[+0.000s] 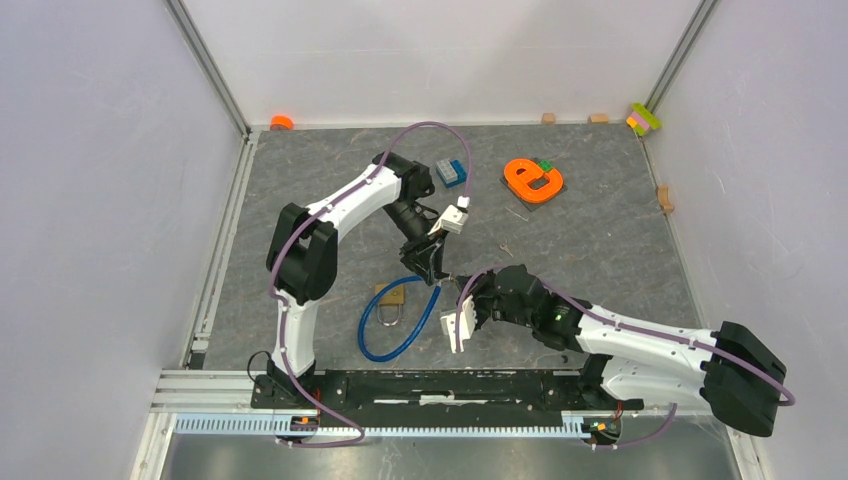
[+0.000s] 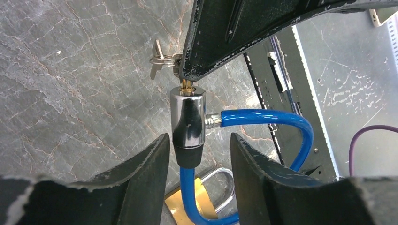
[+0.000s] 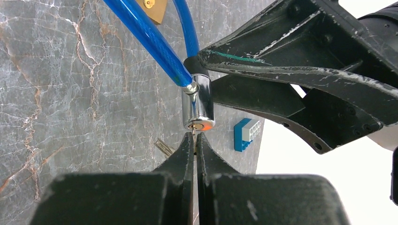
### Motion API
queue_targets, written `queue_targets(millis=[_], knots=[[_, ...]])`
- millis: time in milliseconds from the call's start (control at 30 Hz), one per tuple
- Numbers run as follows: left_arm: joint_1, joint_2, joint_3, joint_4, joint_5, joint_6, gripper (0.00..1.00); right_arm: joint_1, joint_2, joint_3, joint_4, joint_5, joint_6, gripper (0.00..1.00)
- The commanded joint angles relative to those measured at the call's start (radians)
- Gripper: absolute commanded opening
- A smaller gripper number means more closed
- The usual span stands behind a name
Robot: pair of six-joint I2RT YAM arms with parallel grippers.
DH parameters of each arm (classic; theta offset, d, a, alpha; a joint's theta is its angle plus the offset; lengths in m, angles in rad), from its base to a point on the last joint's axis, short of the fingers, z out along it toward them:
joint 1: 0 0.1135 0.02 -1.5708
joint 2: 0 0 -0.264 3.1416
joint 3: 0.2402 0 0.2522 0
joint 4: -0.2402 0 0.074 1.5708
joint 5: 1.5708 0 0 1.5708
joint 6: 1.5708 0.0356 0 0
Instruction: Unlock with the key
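Observation:
A blue cable lock (image 1: 395, 335) has a chrome cylinder (image 2: 187, 117) with a black end, raised off the table. My right gripper (image 3: 195, 138) is shut on a key (image 3: 194, 133) whose blade sits in the cylinder's (image 3: 199, 105) keyhole. A spare key (image 2: 156, 58) hangs on the ring beside it. My left gripper (image 2: 199, 140) is open, its jaws standing either side of the cylinder's black end with gaps. In the right wrist view one left finger (image 3: 281, 70) reaches the black collar. A brass padlock (image 2: 206, 201) lies under the cable.
An orange letter-shaped toy (image 1: 535, 180) and a blue-grey brick (image 1: 452, 172) lie behind the arms. Small blocks (image 1: 643, 118) sit along the back and right walls. The metal rail (image 1: 400, 385) runs along the near edge.

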Motion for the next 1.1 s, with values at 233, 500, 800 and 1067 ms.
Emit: queue_targets(millis=[233,500,800,1067], knots=[[0.044,-0.108,-0.041,0.089,0.006,-0.035,0.77,-0.007,-0.017,0.018,0.056,-0.005,0.013,0.0],[0.057,-0.182,-0.219,0.335,-0.075,-0.089,0.8,-0.007,-0.029,0.027,0.047,0.0,0.009,0.0],[0.028,-0.153,-0.291,0.481,-0.05,-0.184,0.69,-0.006,-0.024,0.033,0.043,0.002,0.011,0.0],[0.008,-0.146,-0.297,0.502,-0.011,-0.218,0.4,-0.007,-0.018,0.037,0.044,0.002,0.015,0.0]])
